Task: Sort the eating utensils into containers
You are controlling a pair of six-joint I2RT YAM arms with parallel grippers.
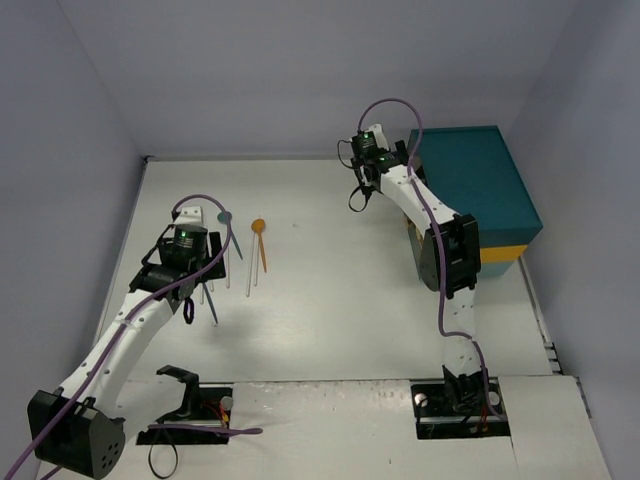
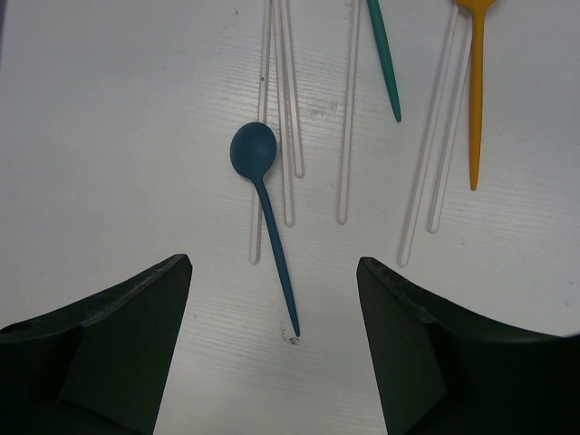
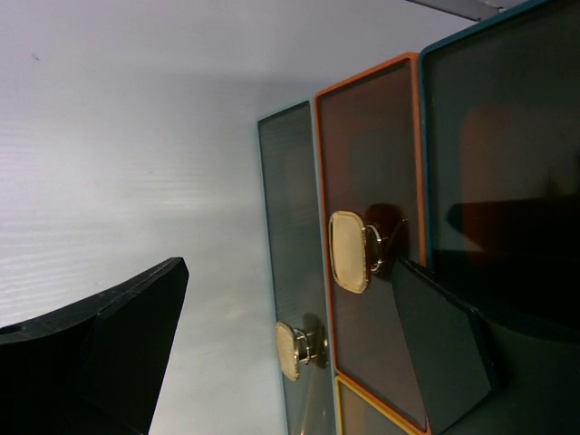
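Several utensils lie side by side on the white table. In the left wrist view I see a dark blue spoon [image 2: 263, 195], a teal handle [image 2: 383, 63], an orange handle [image 2: 475, 100] and several clear ones [image 2: 286, 109]. My left gripper [image 2: 272, 313] hangs open and empty above them, with the blue spoon's handle tip between its fingers. The orange spoon [image 1: 258, 227] also shows from above. My right gripper [image 3: 288, 272] is open and empty. It faces see-through drawer fronts, one orange-framed [image 3: 372, 163] and one teal-framed [image 3: 288, 208], each with a gold knob [image 3: 349, 252].
The big teal chest [image 1: 470, 185] with a yellow band stands at the right, by the right gripper [image 1: 398, 158]. Grey walls close in the table [image 1: 330, 300] on three sides. The left gripper [image 1: 183, 272] hovers over the left part.
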